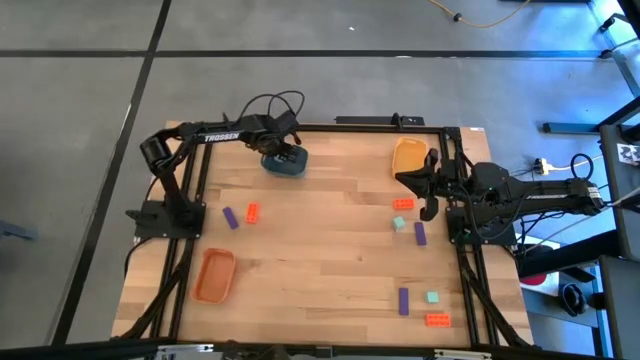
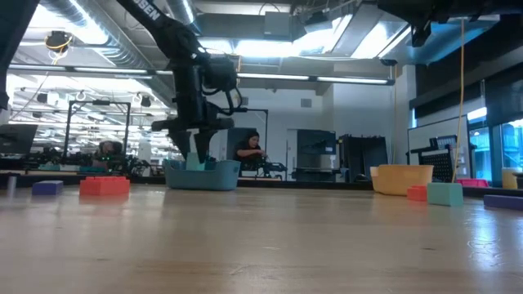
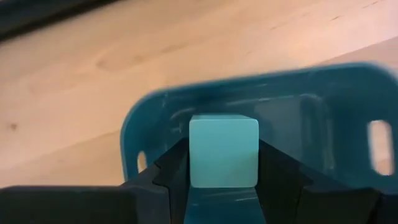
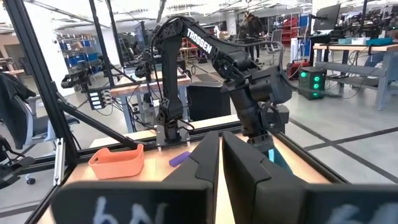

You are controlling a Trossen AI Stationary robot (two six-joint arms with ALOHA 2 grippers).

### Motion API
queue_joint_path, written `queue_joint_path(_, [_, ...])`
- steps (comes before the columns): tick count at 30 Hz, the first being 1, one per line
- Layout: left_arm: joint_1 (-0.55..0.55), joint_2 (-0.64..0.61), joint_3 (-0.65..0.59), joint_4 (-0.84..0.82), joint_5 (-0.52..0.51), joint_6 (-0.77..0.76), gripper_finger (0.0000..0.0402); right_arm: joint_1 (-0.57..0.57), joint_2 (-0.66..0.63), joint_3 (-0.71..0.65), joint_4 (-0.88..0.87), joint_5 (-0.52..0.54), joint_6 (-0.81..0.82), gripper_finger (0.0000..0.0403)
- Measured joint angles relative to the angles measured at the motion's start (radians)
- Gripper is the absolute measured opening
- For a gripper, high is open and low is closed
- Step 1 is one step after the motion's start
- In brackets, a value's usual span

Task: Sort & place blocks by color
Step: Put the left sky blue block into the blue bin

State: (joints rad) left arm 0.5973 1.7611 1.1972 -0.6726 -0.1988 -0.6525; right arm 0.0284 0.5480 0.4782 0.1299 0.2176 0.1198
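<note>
In the high view the left pincer (image 1: pixel 284 155) hangs over the blue tray (image 1: pixel 297 167) at the upper middle of the frame, and its wrist view shows it clamped on a pale teal block (image 3: pixel 223 152), the two dark fingers (image 3: pixel 173 171) pressed flat against opposite side faces with the tray's floor directly behind the block. In the low view the same block (image 2: pixel 196 164) shows just above the tray's rim, so it looks about ready to be let go. The right pincer (image 1: pixel 428 186) waits at the right edge of the tabletop (image 1: pixel 320 250), beside the yellow-orange tray (image 1: pixel 408 157); in its own wrist view the fingers stand close together with only a thin gap and nothing between them. The other blocks lie scattered: a purple block (image 1: pixel 230 217) and an orange-red block (image 1: pixel 252 211) at centre left, above the orange tray (image 1: pixel 214 275); an orange-red block (image 1: pixel 402 203), a teal block (image 1: pixel 398 223) and a purple block (image 1: pixel 420 233) at right of centre; and a purple block (image 1: pixel 403 300), a teal block (image 1: pixel 432 297) and an orange-red block (image 1: pixel 437 319) at lower right. These look like light, rigid plastic pieces with smooth and probably slightly slippery faces, not fragile; the long ones are likely best gripped across the short width, on two parallel flat sides near the middle.
</note>
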Motion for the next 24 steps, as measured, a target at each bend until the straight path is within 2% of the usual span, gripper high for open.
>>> queue_joint_path(15, [-0.002, 0.0, -0.012, 0.011, -0.02, -0.001, 0.0143, 0.0, 0.0, 0.0, 0.0, 0.0, 0.002, 0.0025])
queue_joint_path(24, [-0.002, 0.0, -0.012, 0.011, -0.036, -0.002, 0.0159, 0.0, 0.0, 0.0, 0.0, 0.0, 0.002, 0.0025])
